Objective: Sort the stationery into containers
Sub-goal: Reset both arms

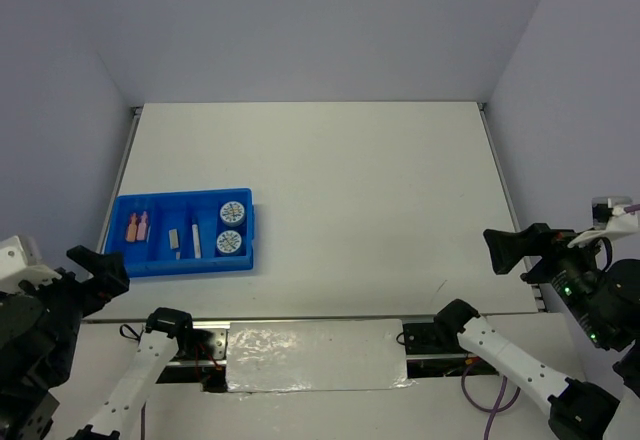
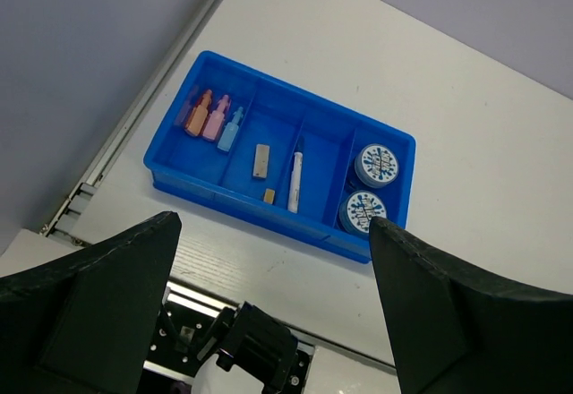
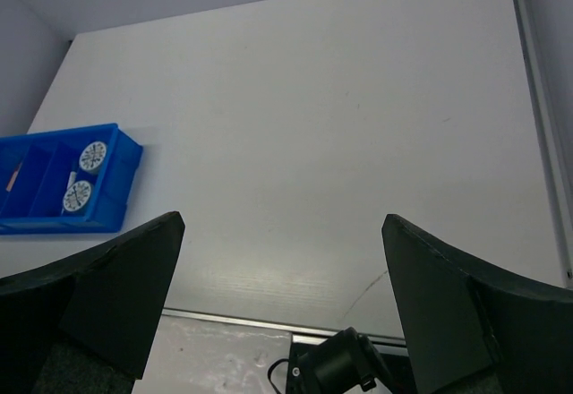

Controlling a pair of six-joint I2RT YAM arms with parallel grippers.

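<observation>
The bright blue tray (image 1: 180, 264) sits at the table's left. It holds two blue-and-white tape rolls (image 1: 231, 226) in its right compartment, a white pen (image 1: 196, 241), a tan block (image 1: 173, 237) and pink and orange small bottles. The left wrist view shows the tray (image 2: 260, 211), the rolls (image 2: 379, 163), the pen (image 2: 296, 179), a tan block (image 2: 261, 159) and orange, pink and blue small bottles. My left gripper (image 1: 100, 270) (image 2: 275, 224) is open and empty, near and left of the tray. My right gripper (image 1: 505, 248) (image 3: 282, 219) is open and empty at the right.
A metal rail (image 1: 300, 318) runs along the table's near edge, with the arm bases below it. Grey walls close in the table on the left, back and right. The tray (image 3: 89, 226) shows at the left of the right wrist view.
</observation>
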